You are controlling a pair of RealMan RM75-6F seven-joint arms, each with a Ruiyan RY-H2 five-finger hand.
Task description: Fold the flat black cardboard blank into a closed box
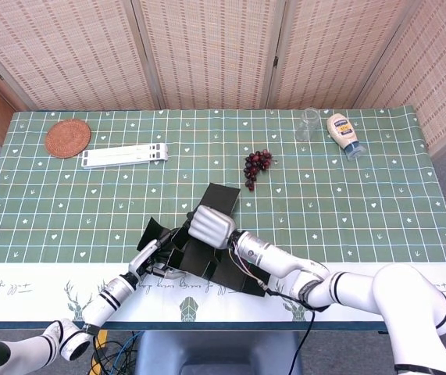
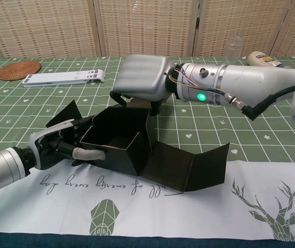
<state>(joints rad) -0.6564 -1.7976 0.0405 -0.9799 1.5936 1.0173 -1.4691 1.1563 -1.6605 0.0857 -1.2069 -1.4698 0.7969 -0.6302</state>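
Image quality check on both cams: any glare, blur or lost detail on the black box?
Head view: even light, sharp, but the black box reads as a dark mass with few fold lines. Chest view: the box shows faint sheen on its walls, so the panels separate; the right hand looks slightly soft; the green light on the wrist glows without flare.
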